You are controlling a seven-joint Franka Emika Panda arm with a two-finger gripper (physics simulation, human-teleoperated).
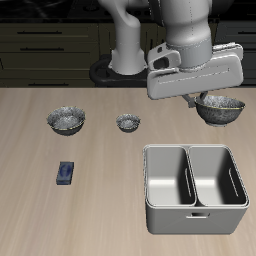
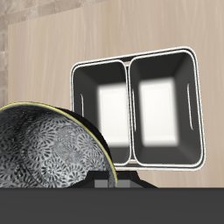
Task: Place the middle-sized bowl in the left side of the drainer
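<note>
My gripper (image 1: 197, 100) is shut on the rim of the middle-sized bowl (image 1: 221, 108), a shiny grey metal bowl with a mottled inside, and holds it above the table near the back. In the wrist view the bowl (image 2: 48, 149) hangs close under the gripper (image 2: 109, 179). The drainer (image 1: 195, 217), a light-grey tub with two deep compartments, stands nearer the table's front edge, below and in front of the held bowl. Both compartments of the drainer (image 2: 131, 63) look empty. Seen from the front, its right side lies nearest the bowl.
Two more grey bowls rest on the table: one (image 1: 65, 120) far across from the gripper and the smallest (image 1: 127, 122) between it and the gripper. A small blue block (image 1: 66, 172) lies nearer the front edge. Dark cabinets stand behind the table.
</note>
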